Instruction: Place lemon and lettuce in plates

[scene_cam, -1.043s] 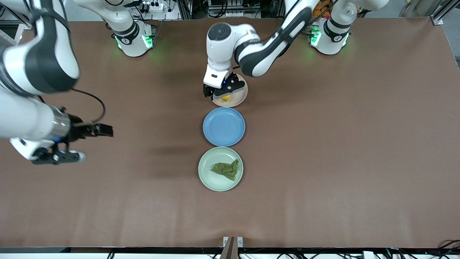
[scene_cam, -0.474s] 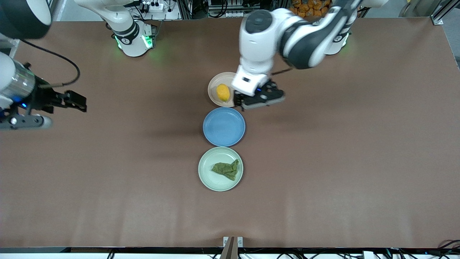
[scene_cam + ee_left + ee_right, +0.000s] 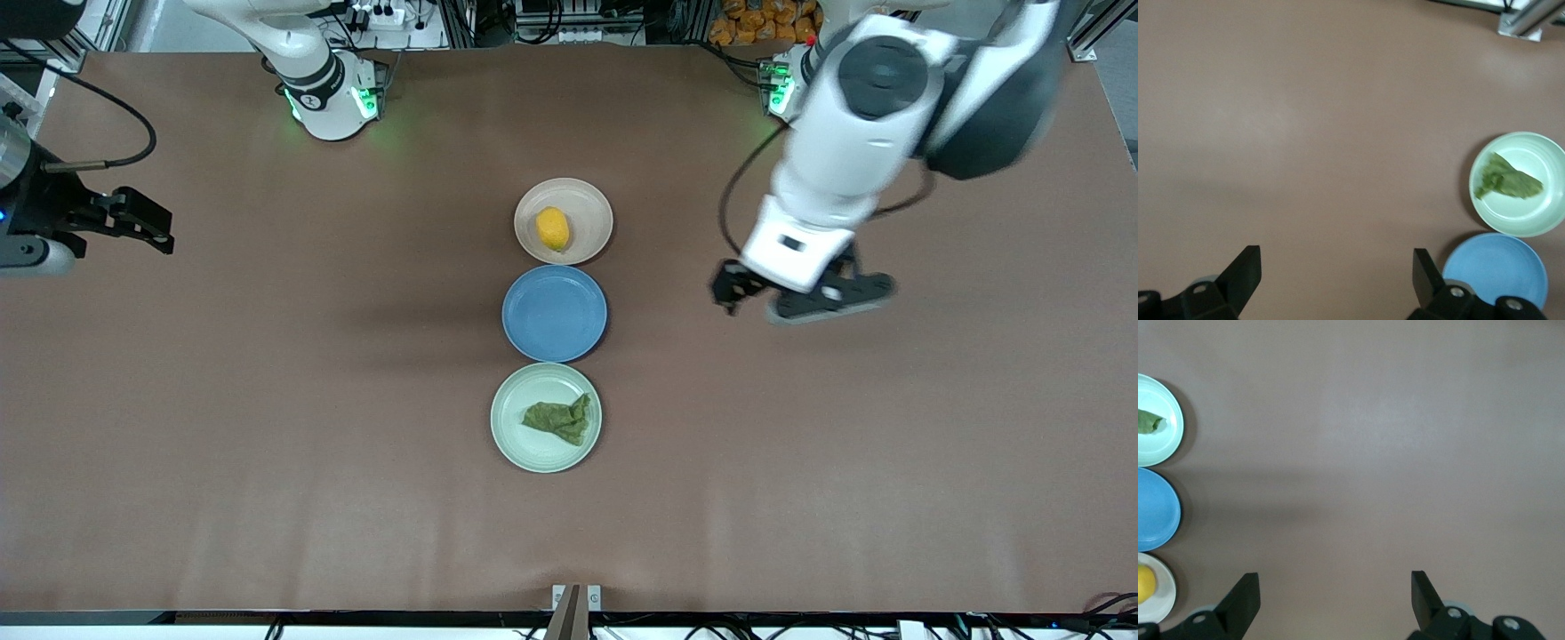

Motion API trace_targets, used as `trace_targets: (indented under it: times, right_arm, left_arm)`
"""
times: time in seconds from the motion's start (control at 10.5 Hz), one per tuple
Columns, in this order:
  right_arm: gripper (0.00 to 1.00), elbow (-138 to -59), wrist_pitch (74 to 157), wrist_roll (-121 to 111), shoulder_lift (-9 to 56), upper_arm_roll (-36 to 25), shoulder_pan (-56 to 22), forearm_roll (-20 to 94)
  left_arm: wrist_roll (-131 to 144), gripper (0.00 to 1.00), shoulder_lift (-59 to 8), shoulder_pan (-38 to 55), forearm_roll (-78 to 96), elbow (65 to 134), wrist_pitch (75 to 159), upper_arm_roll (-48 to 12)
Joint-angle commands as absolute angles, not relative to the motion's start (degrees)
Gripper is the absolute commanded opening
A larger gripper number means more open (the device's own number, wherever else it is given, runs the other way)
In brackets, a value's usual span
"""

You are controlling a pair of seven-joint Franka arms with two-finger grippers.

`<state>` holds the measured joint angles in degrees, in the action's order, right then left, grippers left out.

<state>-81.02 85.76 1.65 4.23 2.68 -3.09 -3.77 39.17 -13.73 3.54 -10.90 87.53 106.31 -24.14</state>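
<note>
The lemon (image 3: 552, 228) lies on the beige-pink plate (image 3: 591, 213), the plate farthest from the front camera. The lettuce (image 3: 558, 420) lies on the mint green plate (image 3: 529, 444), the nearest one. My left gripper (image 3: 733, 289) is open and empty, up over bare table toward the left arm's end, apart from the plates. My right gripper (image 3: 147, 220) is open and empty over the right arm's end of the table. The left wrist view shows the lettuce (image 3: 1508, 181) on the green plate (image 3: 1538, 213). The right wrist view shows the lemon (image 3: 1143, 583) and the lettuce (image 3: 1148, 421).
An empty blue plate (image 3: 554, 313) sits between the two other plates, all in one row at the table's middle. It also shows in the left wrist view (image 3: 1495, 270) and the right wrist view (image 3: 1155, 507). Brown table lies on both sides.
The left gripper left the lemon on the beige-pink plate and swung away toward the left arm's end. The right gripper drew back toward the right arm's end.
</note>
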Motion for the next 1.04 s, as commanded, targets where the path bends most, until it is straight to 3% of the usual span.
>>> trace_targets:
  times: [0.0, 0.19, 0.47, 0.95]
  right_arm:
    - [1.00, -88.15, 91.83, 1.23, -1.23, 3.60, -2.29, -4.05]
    - [1.00, -87.89, 94.30, 1.58, -1.23, 3.78, -2.37, -3.78]
    - [1.00, -87.10, 94.31, 1.23, -1.41, 3.69, -2.29, 0.25]
    - [1.00, -87.10, 93.69, 1.76, -1.32, 3.69, -2.37, -0.09]
  left_arm:
    - [31.50, 1.00, -11.87, -2.17, -7.83, 87.37, 102.94, -24.87]
    - [24.13, 1.00, -9.85, -5.27, -6.16, 87.45, 102.48, -24.00]
    - [9.61, 1.00, -7.30, -3.16, -1.51, 87.63, 98.89, -13.03]
    - [8.53, 1.00, -0.89, -3.34, 0.43, 88.07, 94.04, -12.48]
